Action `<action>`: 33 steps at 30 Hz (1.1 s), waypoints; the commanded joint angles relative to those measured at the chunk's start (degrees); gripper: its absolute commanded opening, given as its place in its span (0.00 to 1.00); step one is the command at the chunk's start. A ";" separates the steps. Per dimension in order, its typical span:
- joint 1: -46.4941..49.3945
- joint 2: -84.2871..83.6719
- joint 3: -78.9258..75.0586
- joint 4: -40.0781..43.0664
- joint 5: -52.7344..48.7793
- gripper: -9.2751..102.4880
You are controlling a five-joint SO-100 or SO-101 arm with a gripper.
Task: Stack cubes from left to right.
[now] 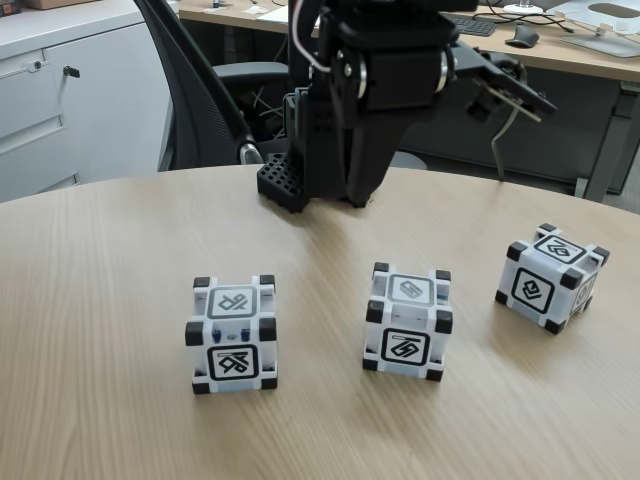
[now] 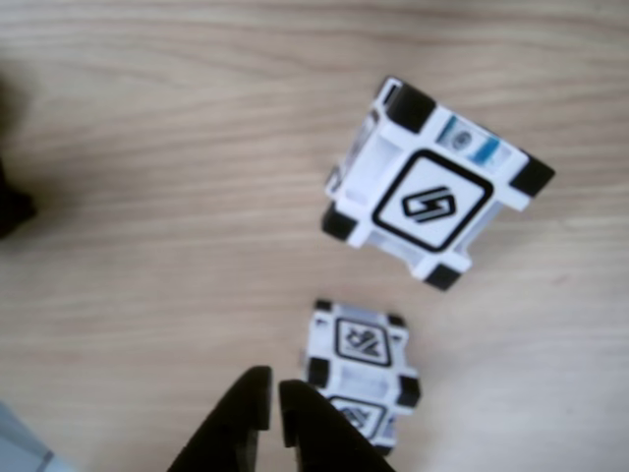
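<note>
Three white-grey cubes with black corners stand in a row on the wooden table, each apart from the others: the left cube (image 1: 232, 334), the middle cube (image 1: 407, 320) and the right cube (image 1: 551, 276), which is turned at an angle. The other view looks down on the middle cube (image 2: 432, 202) and the left cube (image 2: 359, 379). My gripper (image 2: 273, 391) enters that view from the bottom edge, its black fingers nearly touching, shut on nothing, high above the table and beside the left cube. The black arm (image 1: 370, 90) is folded up behind the row.
The arm's base (image 1: 290, 175) sits at the table's far edge. Behind it are an office chair (image 1: 215, 90), a white cabinet (image 1: 70, 90) and a desk with a keyboard and mouse (image 1: 520, 38). Bare wood lies in front of the cubes.
</note>
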State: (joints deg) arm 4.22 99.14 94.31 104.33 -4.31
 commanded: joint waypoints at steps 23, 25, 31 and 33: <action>-0.18 1.58 -1.32 0.09 -0.97 0.08; -0.26 1.41 -1.41 0.09 -1.76 0.08; -2.02 1.23 -1.49 -0.09 -4.31 0.08; -3.60 1.23 -1.58 -0.18 -4.04 0.08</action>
State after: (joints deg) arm 2.46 99.14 94.31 104.33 -8.17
